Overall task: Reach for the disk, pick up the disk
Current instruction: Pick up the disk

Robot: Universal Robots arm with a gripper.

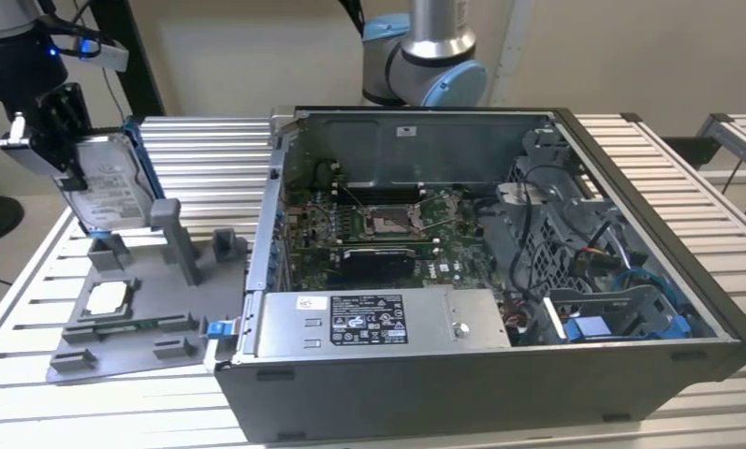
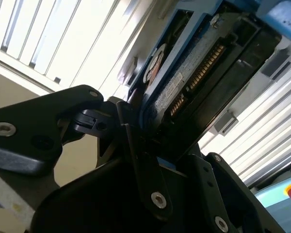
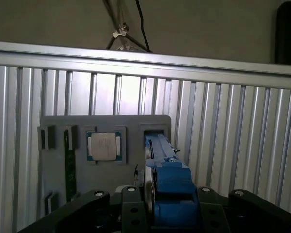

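Pincer [image 1: 70, 154] is clenched on the disk [image 1: 110, 192], so there's no reach left. The disk is in the grip at the exterior view's left, well apart from the PC case [image 1: 447, 398]. In the second wrist view the fingers [image 2: 136, 155] bear on both broad faces of the disk [image 2: 184, 92], with its connector edge showing. Key relation: the disk hangs on edge from the pincer, its long axis running from the grip down toward the grey fixture [image 1: 136, 318] on the desk [image 1: 648, 159], leaning a little rather than plumb. The grip is at the upper end, so most of the disk's length is below the fingers. The first wrist view looks down that axis: the blue frame [image 3: 167, 189] sits between the fingers, lined up with the slot [image 3: 155, 130] in the fixture. The chip [image 3: 103, 145] is in the pocket just beside that slot, the memory stick [image 3: 68, 165] farther over. In the exterior view the disk's lower corner is right at the fixture's short supports, beside the tall post [image 1: 173, 224]. Can't tell if it's touching or just clear. My read: grasp made, lift at most partway. Clearance turns on that long axis, since a sideways pull would likely drag the lower end against the post or supports.
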